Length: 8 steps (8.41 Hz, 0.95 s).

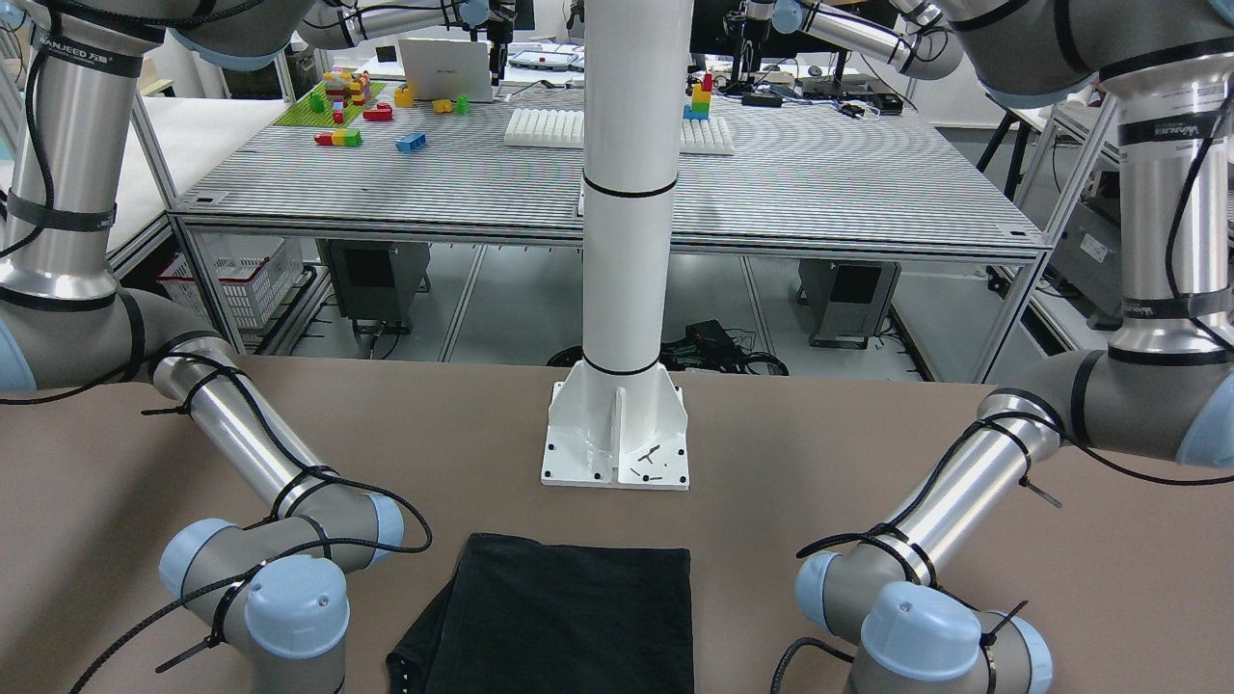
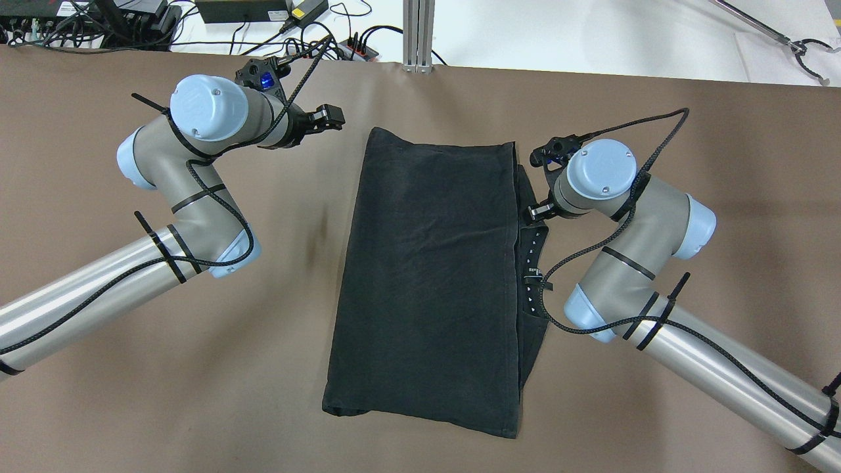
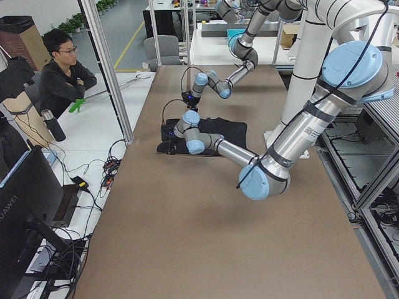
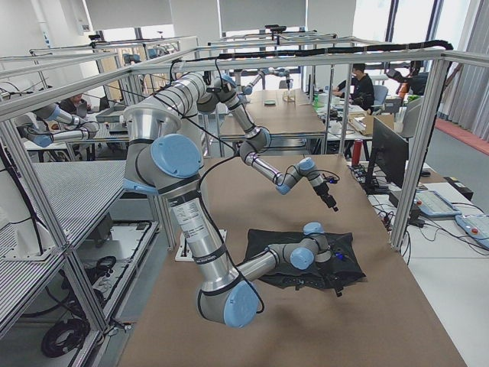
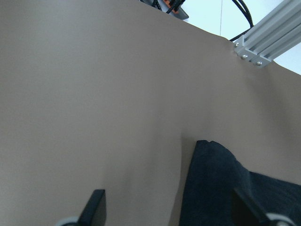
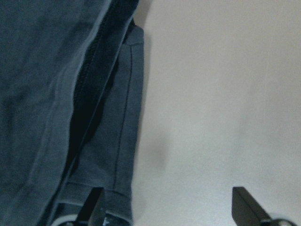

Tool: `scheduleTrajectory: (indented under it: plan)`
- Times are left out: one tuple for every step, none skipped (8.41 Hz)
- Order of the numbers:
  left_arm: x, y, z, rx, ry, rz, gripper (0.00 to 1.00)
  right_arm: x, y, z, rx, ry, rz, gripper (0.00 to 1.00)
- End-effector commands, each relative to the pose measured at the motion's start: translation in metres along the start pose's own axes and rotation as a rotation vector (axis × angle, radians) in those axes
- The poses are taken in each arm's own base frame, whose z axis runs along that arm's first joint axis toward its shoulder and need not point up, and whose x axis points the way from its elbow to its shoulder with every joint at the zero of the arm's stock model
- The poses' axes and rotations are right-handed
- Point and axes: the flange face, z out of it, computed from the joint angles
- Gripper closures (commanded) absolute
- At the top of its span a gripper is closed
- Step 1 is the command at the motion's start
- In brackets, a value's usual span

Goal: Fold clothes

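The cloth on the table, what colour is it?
The cloth is plain black, with no pattern. The overhead view shows it best.

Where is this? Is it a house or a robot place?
Most likely a robot lab, not a house. The left arm and right arm flank black clothes on a brown table, another metal-frame bench holds toy bricks, and a person sits near a monitor.

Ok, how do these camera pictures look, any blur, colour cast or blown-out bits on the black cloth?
Overhead view: sharp, the cloth shows its creases. Right wrist view: soft, the cloth reads bluish and the table washed out. Left wrist view: soft too, background past the table edge blown out. Front-facing view: cloth nearly featureless black.
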Motion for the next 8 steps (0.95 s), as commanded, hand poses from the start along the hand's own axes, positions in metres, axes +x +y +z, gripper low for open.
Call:
scheduleTrajectory:
  plan:
    - [0.009, 0.002, -0.011, 0.001, 0.026, -0.002, 0.07, -0.06, 0.021, -0.084, 0.002, -0.103, 0.341, 0.05]
    - [0.012, 0.005, -0.016, -0.003, 0.037, 0.0, 0.07, -0.099, 0.051, -0.102, -0.028, -0.153, 0.653, 0.06]
    - [0.012, 0.005, -0.016, -0.005, 0.036, -0.001, 0.07, -0.135, 0.079, -0.115, -0.026, -0.176, 0.887, 0.06]
    - [0.013, 0.006, -0.015, -0.009, 0.036, 0.0, 0.07, -0.163, 0.128, -0.115, 0.002, -0.165, 1.017, 0.07]
    - [0.015, 0.007, -0.015, -0.007, 0.039, 0.001, 0.07, -0.176, 0.168, -0.118, -0.003, -0.168, 1.145, 0.09]
    - [0.015, 0.006, -0.016, -0.003, 0.04, 0.001, 0.07, -0.179, 0.196, -0.113, -0.036, -0.15, 1.24, 0.14]
    - [0.017, 0.006, -0.016, -0.001, 0.041, 0.001, 0.07, -0.185, 0.245, -0.093, -0.05, -0.095, 1.271, 0.18]
    - [0.016, 0.007, -0.015, -0.002, 0.04, 0.003, 0.07, -0.196, 0.259, -0.101, -0.023, -0.117, 1.285, 0.21]
